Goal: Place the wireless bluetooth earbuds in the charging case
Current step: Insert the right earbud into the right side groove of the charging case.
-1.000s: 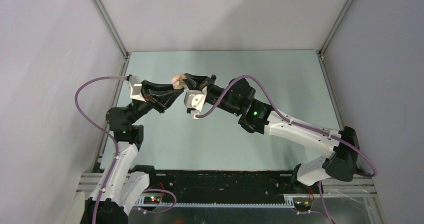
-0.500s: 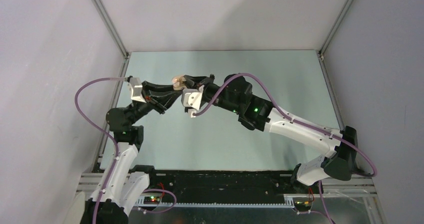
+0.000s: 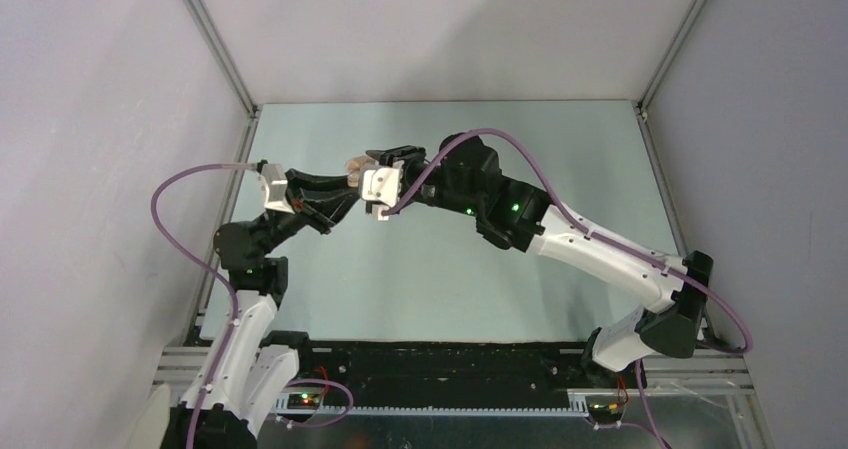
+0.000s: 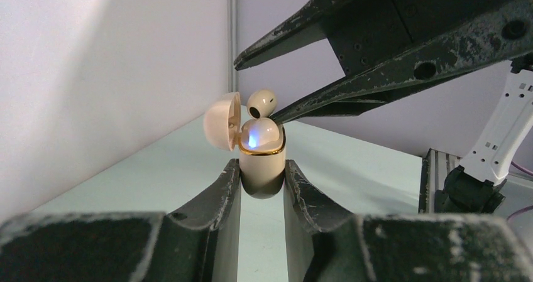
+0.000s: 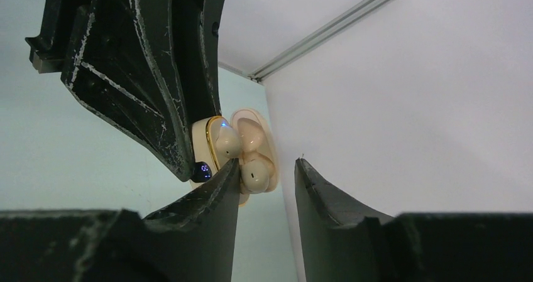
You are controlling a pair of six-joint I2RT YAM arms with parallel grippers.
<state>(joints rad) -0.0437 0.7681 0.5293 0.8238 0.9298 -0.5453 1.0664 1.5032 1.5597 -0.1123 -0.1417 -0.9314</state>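
My left gripper (image 4: 262,176) is shut on the lower body of a cream charging case (image 4: 262,166), held upright above the table with its lid (image 4: 221,121) swung open. One cream earbud (image 4: 261,133) sits in the case under a blue light. A second cream earbud (image 4: 261,102) is just above the case mouth, leaning on one finger (image 4: 352,97) of my right gripper (image 5: 267,164). That gripper is open: the earbud (image 5: 256,174) touches one finger and a clear gap separates it from the other. From above, case (image 3: 353,163) and both grippers meet at mid-table.
A small dark display with lit digits (image 5: 201,171) shows on the case front. The grey side wall (image 4: 94,75) and its metal corner post (image 4: 232,37) stand well behind the case. The teal table (image 3: 560,149) stretches to the right.
My right gripper has gone from shut to open, letting go of the cream earbud at the case mouth. The right arm has shifted a little to the left; my left gripper still holds the case.
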